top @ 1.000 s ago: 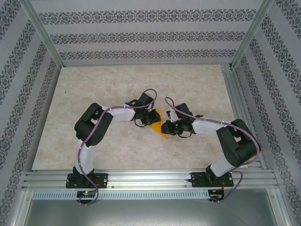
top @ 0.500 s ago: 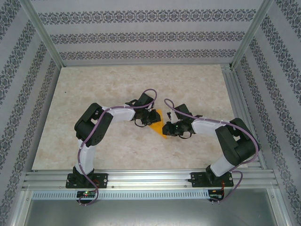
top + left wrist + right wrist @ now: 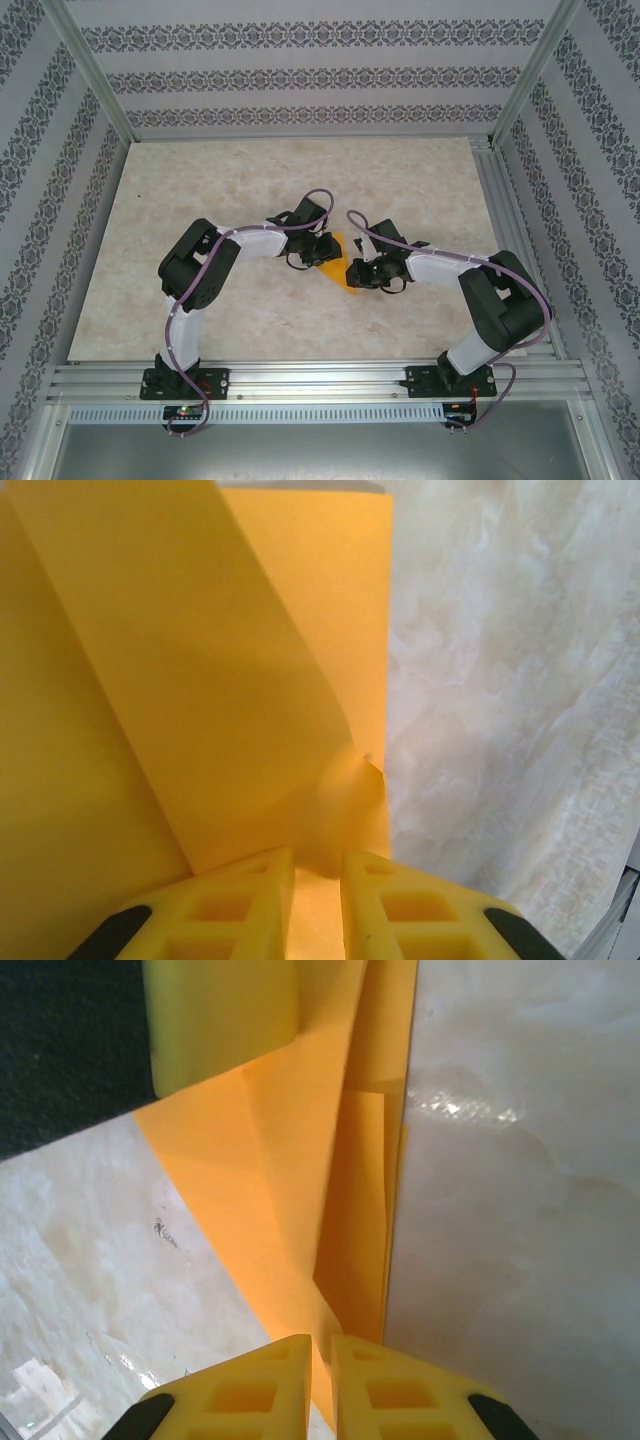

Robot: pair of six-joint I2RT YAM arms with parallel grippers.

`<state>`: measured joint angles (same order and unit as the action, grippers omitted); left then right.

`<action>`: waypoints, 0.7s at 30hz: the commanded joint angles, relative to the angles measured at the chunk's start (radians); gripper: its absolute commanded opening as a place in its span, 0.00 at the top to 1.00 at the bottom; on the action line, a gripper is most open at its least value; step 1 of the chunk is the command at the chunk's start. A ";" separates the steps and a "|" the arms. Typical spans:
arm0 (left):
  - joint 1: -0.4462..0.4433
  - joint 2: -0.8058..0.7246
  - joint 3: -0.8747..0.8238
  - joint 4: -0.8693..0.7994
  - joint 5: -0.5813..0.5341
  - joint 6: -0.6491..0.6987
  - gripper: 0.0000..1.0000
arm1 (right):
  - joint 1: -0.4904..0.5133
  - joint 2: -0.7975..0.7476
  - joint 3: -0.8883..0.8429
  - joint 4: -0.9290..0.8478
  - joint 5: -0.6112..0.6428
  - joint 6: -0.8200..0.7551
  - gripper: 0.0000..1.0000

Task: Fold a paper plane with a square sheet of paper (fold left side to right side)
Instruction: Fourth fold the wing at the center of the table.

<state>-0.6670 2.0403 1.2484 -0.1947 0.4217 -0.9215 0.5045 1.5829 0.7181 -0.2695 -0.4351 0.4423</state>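
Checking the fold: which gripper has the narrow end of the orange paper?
The right gripper: the paper tapers to a point between its jaws; the left gripper pinches a wide part.

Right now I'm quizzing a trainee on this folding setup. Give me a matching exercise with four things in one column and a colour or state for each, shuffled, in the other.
Things:
1 paper
2 table
3 left cable
4 right gripper

Colour or state:
a purple
b shut on the paper
c pale marble
d orange-yellow, creased

Pairs: 1-d; 2-c; 3-a; 4-b
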 commanded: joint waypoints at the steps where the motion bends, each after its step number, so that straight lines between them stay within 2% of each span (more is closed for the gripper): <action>1: 0.006 0.032 -0.007 -0.008 -0.008 0.003 0.77 | 0.011 -0.001 0.012 -0.007 0.006 -0.013 0.86; 21: 0.005 0.029 -0.010 -0.007 -0.010 0.001 0.77 | 0.014 0.047 -0.010 -0.021 0.030 -0.015 0.86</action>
<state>-0.6670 2.0403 1.2480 -0.1944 0.4217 -0.9215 0.5045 1.6108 0.7181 -0.2691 -0.4347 0.4423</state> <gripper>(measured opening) 0.226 0.140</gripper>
